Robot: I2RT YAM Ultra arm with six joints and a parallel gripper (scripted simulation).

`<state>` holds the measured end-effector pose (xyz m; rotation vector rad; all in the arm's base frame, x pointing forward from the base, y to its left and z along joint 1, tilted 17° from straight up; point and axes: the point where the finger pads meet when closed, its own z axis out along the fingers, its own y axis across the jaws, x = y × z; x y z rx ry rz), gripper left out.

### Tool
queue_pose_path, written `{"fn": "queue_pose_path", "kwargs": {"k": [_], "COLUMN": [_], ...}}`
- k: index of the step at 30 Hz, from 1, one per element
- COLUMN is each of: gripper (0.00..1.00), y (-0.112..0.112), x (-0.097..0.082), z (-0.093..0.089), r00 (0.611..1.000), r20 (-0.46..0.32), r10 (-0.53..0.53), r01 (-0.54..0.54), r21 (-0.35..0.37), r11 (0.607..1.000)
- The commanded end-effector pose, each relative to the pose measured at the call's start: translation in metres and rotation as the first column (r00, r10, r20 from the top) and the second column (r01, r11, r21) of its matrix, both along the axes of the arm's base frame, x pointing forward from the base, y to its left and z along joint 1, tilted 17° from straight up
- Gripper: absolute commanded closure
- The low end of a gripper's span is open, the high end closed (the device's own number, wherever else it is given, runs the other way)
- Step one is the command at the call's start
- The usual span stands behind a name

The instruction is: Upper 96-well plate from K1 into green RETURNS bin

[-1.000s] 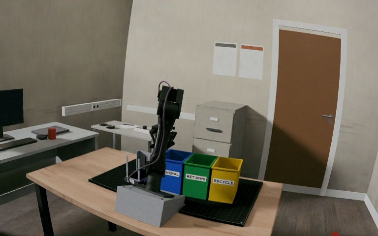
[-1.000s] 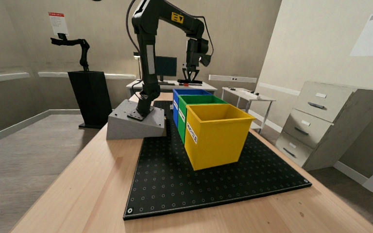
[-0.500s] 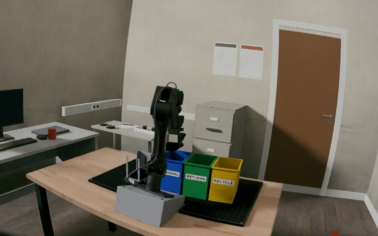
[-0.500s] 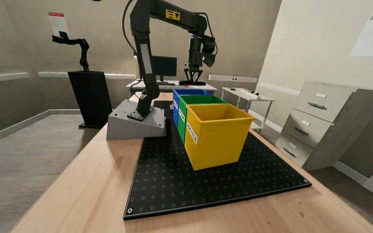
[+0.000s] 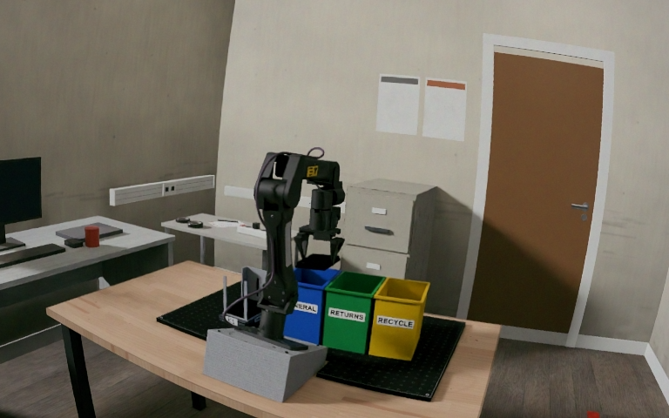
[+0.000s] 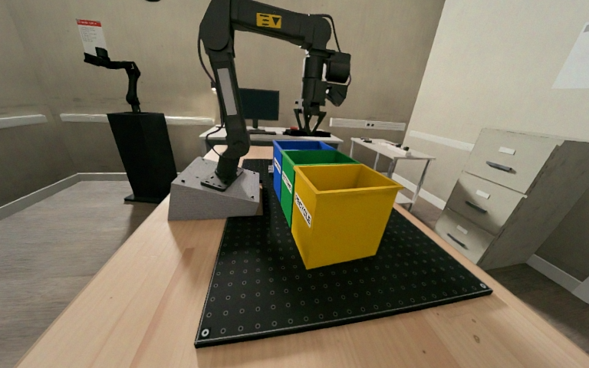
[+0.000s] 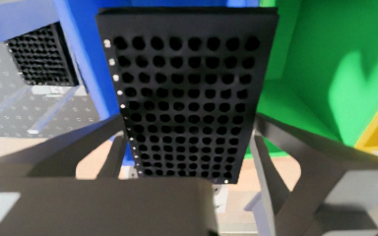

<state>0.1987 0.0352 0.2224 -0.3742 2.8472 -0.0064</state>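
While the hand (image 5: 320, 251) (image 6: 310, 129) (image 7: 188, 118) is clamped on the upper plate (image 5: 318, 261) (image 6: 305, 133) (image 7: 184, 100), it should carry it level above the rims, centring over the green bin (image 5: 347, 311) (image 6: 319, 156) (image 7: 315, 84) before lowering.

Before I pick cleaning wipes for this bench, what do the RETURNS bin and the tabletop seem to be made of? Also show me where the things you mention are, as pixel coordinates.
RETURNS bin (image 5: 348, 334) (image 6: 287, 204): probably satin plastic, given its even green colour and moulded-looking rim.
Tabletop (image 5: 147, 300) (image 6: 143, 268): apparently pale wood or wood laminate, low sheen; grain streaks and small knots show.

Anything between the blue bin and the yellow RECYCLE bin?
Yes: the green RETURNS bin, standing upright between them. The top and exterior views both show it.
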Motion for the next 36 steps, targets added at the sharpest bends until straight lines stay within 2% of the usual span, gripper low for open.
{"fn": "queue_pose_path", "kwargs": {"k": [1, 4, 7, 33, 36], "gripper": [1.0, 1.0, 1.0, 1.0, 1.0], "y": [-0.001, -0.011, -0.021, -0.101, -0.103], "x": [0.004, 0.007, 0.014, 0.035, 0.034], "z": [0.019, 0.019, 0.013, 0.014, 0.013], "r00": [0.995, 0.995, 0.997, 0.997, 0.998], "r20": [0.085, 0.085, 0.05, 0.046, 0.038], "r10": [0.055, 0.055, 0.055, 0.055, 0.054], "r01": [-0.057, -0.057, -0.056, -0.055, -0.055], "r21": [0.027, 0.023, 0.02, 0.011, 0.015], "r11": [0.998, 0.998, 0.998, 0.998, 0.998]}}
